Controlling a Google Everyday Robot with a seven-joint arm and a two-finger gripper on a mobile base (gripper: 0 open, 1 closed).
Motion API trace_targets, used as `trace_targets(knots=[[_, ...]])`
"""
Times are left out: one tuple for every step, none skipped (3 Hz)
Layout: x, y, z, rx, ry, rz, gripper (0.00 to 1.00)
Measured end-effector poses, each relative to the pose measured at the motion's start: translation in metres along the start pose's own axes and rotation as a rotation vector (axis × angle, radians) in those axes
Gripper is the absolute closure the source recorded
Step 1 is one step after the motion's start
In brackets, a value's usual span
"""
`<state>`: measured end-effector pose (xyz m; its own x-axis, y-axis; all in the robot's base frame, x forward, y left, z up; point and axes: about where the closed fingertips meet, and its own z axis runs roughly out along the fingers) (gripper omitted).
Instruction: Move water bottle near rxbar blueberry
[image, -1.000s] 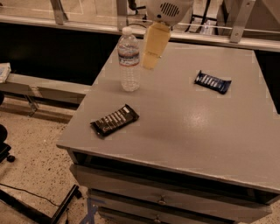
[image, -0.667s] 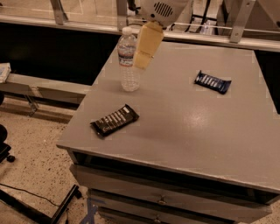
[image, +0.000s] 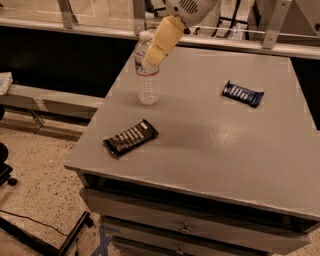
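The water bottle stands upright near the back left of the grey table; it is clear and ribbed, with a white cap and a label band. The rxbar blueberry lies flat in its dark blue wrapper at the back right of the table. My gripper, with a yellowish finger, reaches down from the top of the view and overlaps the bottle's neck and right shoulder. The far finger is hidden.
A black-wrapped bar with white lettering lies near the table's front left. A railing with metal posts runs behind the table. Drawers sit below the tabletop. Cables and a stand lie on the speckled floor at left.
My gripper has moved left, from beside the bottle's right side to over its neck. The bottle and both bars have not moved.
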<state>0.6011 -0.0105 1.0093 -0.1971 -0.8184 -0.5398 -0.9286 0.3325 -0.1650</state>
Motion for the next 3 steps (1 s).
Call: trace_targets(knots=[[-0.001,-0.019,0.003,0.019,-0.059,0.113,0.0],[-0.005,-0.031,0.01,0.055,-0.075,0.194,0.0],[-0.005,-0.036,0.01,0.131,-0.075,0.277,0.0]])
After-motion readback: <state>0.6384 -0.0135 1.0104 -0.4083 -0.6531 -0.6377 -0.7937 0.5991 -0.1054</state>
